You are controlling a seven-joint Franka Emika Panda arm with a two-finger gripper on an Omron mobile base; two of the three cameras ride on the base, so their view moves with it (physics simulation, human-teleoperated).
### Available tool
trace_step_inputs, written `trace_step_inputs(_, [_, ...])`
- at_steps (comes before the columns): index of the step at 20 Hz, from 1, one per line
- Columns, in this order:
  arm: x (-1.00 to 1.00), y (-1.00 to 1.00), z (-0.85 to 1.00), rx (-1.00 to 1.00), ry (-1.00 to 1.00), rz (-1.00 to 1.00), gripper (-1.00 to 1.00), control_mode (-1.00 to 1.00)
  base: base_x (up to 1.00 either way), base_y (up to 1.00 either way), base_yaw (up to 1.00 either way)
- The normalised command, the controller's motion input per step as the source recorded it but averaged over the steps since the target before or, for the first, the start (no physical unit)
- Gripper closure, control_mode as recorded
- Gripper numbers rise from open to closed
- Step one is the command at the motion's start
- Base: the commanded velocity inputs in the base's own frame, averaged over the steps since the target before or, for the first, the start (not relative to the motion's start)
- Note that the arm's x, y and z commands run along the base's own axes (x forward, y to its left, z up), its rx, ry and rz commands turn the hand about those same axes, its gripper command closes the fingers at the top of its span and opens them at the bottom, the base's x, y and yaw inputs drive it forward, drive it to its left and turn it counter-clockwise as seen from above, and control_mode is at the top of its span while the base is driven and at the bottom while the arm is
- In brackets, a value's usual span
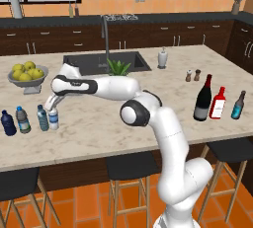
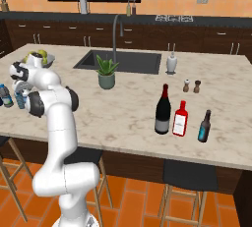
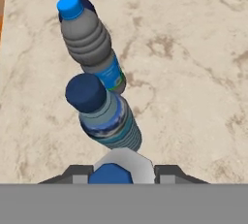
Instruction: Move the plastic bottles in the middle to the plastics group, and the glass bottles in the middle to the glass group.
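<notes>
The claw (image 1: 52, 107) hangs low over the left end of the marble surface (image 1: 148, 81), its jaws narrowed around the clear whitish bottle (image 1: 53, 119), gripping it just under the blue cap. In the hand view that cap sits right between the two dark fingertips (image 3: 77, 172) at the bottom edge, so the bottle stands directly beneath the claw, upright on the surface.

Just beside it, to its left in the left base view, stands the teal-blue bottle (image 1: 43, 117), close but whether touching I cannot tell. Further left come the greyish clear bottle (image 1: 22, 119) and the dark navy bottle (image 1: 8, 123), so all four small bottles form one short row near the front edge. In the hand view they line up away from the claw: teal-blue nearest, greyish next, navy behind.

The wine bottle (image 1: 203, 98) stands well apart at the right end, just beside the squat red bottle (image 1: 218, 103), with the slim dark teal bottle (image 1: 238, 105) next along.
</notes>
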Motion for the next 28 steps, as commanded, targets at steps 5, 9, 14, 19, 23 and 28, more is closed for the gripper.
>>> trace_step_inputs(5, [-0.01,0.0,0.01,-0.03,0.0,0.0,1.0,-1.0,0.0,0.0,0.0])
trace_step_inputs(9, [-0.03,-0.01,0.0,0.0,-0.03,0.0,1.0,-1.0,0.0,0.0,0.0])
trace_step_inputs(14, [-0.03,-0.01,0.05,-0.01,-0.04,0.0,1.0,-1.0,0.0,0.0,0.0])
trace_step_inputs(19, [-0.09,-0.05,0.02,0.0,-0.05,0.0,1.0,-1.0,0.0,0.0,0.0])
trace_step_inputs(23, [-0.05,-0.18,0.0,0.0,-0.06,0.0,1.0,-1.0,0.0,0.0,0.0])
trace_step_inputs(28, [-0.08,-0.01,-0.28,0.0,-0.03,0.0,1.0,-1.0,0.0,0.0,0.0])
